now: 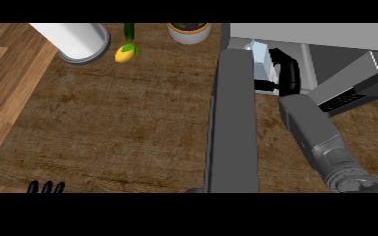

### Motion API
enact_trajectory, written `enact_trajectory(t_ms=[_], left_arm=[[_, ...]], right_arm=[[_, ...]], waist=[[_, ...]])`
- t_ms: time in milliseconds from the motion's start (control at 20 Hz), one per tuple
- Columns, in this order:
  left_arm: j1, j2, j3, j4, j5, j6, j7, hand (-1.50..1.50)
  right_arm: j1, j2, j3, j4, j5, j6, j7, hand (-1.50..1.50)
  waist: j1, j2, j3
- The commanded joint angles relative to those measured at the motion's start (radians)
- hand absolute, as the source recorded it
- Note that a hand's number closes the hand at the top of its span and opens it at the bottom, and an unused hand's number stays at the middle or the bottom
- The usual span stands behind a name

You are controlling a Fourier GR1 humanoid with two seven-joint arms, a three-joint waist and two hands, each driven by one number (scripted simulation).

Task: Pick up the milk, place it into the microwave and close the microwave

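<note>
Our right robot hand [286, 72] curls round the upright milk carton [260, 60], which lies left of it at the microwave [310, 34] mouth, beside its open door [232, 120]

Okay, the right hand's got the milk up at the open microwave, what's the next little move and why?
Probably ease the milk a little deeper into the microwave and set it down before letting go. The right hand is curled round the carton just at the opening, and the door stands open beside it.
</note>
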State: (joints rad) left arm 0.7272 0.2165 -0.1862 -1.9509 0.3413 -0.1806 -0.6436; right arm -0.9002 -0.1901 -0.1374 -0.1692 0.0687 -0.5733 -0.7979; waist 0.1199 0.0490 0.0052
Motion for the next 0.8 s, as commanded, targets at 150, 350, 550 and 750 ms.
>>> enact_trajectory(t_ms=[150,350,550,750], left_arm=[[-0.009,0.006,0.005,-0.008,0.010,-0.007,0.010,-1.50],[-0.025,0.015,0.037,0.022,0.019,-0.012,0.000,-1.50],[-0.028,0.015,0.018,0.015,0.015,-0.014,0.018,-1.50],[-0.060,0.016,0.021,0.034,0.011,-0.009,0.035,-1.50]], right_arm=[[-0.030,-0.003,-0.063,-0.016,-0.048,-0.008,-0.070,1.50],[-0.043,-0.020,-0.070,-0.022,-0.038,-0.081,-0.108,1.50],[-0.065,-0.029,-0.073,-0.002,-0.017,-0.223,-0.084,1.50],[-0.105,-0.030,-0.083,0.007,-0.012,-0.292,-0.052,1.50]], waist=[[0.006,0.008,0.003],[0.015,0.013,0.001],[0.028,0.017,0.001],[0.027,0.017,0.000]])
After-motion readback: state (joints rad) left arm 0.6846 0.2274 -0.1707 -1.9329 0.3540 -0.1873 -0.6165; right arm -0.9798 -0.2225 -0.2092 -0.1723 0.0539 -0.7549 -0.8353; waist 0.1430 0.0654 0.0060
